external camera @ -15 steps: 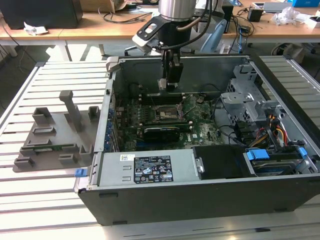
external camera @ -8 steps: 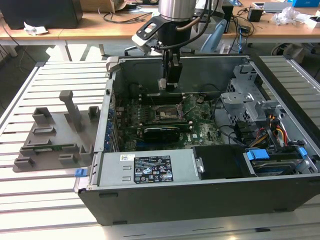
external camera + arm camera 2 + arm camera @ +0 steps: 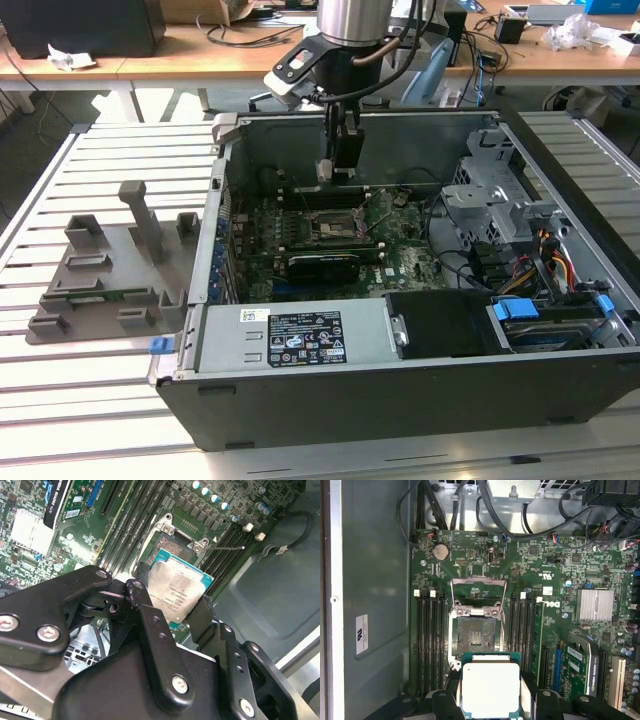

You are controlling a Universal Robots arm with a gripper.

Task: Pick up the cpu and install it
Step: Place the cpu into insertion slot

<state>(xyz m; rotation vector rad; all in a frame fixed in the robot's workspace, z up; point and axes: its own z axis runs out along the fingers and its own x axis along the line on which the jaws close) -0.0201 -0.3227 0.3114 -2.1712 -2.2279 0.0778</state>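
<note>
The exterior view gives the big picture: a slatted table [image 3: 100, 420] w/ an open-topped computer case [image 3: 400, 405] lying on it. On the exterior view's left, beside the case, sits a grey moulded fixture [image 3: 105, 275]. The arm [image 3: 355, 20] comes down from the far side into the case. Inside are the PSU [image 3: 290, 338] along the near wall, a drive cage [image 3: 480, 195] toward the exterior view's right, and the green mobo [image 3: 405, 265] on the case floor. The gripper [image 3: 340, 172] hangs over the board, just above the socket [image 3: 335, 228] and apart from it.

The wrist views add close detail. The first wrist view looks straight down on the mobo [image 3: 545, 570]. RAM slots [image 3: 427, 640] run either side of the socket [image 3: 476, 640], whose contact field is exposed w/ its load plate [image 3: 478, 592] swung open. A coin cell [image 3: 440, 552] and a finned heatsink [image 3: 594, 605] also show. The cpu [image 3: 491, 687] sits level btwn the fingers of the gripper [image 3: 490, 692], metal top toward the camera. Its edge overlaps the socket's edge in the picture, but it is not seated.

The second wrist view, taken at an angle, shows the grip itself. The gripper [image 3: 172, 597] is pinching the cpu [image 3: 177, 592], w/ black fingers [image 3: 202, 615] on two opposite edges. The chip is held clear above the board, the socket [image 3: 172, 542] just beyond it.
</note>
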